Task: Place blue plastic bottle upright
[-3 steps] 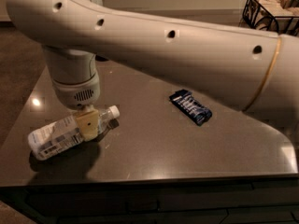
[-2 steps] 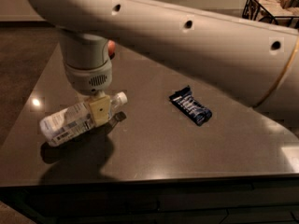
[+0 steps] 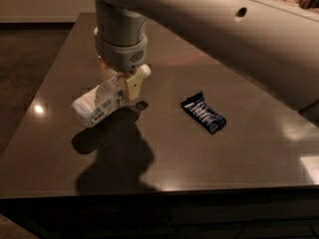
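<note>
The blue plastic bottle (image 3: 97, 101), clear with a pale label and a white cap (image 3: 145, 71), hangs tilted above the dark table (image 3: 224, 173), cap end up and to the right. My gripper (image 3: 125, 90) comes down from the grey wrist and is shut on the bottle near its neck. One cream finger (image 3: 133, 85) shows in front of the bottle; the other is hidden behind it. The bottle's shadow lies on the table below it.
A dark blue snack wrapper (image 3: 203, 114) lies on the table to the right of the bottle. My large white arm (image 3: 224, 29) spans the top of the view. The table's front edge (image 3: 149, 190) runs along the bottom.
The gripper has carried the bottle up and to the right. The bottle is now clear of the table and tilted more steeply, cap end higher.
</note>
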{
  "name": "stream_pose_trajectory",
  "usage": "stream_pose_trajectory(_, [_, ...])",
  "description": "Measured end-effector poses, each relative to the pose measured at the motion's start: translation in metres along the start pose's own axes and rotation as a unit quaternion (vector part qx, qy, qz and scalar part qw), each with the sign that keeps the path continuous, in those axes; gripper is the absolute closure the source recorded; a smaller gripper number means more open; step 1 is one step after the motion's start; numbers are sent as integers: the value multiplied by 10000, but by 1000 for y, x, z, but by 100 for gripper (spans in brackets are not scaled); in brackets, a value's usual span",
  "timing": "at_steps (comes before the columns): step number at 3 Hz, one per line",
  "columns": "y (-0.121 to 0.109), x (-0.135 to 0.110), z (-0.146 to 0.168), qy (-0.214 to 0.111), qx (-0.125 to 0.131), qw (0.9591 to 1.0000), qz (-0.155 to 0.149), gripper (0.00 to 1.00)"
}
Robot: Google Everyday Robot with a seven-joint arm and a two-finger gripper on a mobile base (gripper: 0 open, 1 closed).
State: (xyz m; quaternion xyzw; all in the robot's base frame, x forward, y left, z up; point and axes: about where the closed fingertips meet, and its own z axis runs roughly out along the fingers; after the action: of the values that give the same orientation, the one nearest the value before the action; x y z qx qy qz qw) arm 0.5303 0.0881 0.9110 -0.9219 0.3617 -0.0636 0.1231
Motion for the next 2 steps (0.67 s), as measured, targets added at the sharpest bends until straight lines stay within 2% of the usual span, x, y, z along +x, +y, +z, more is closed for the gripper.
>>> stream_pose_trajectory(1, [-7,27,-12,332,656,9964,-419,100])
stream_pose_trajectory(2, [-14,43,-28,560,1289,9878,-676,100])
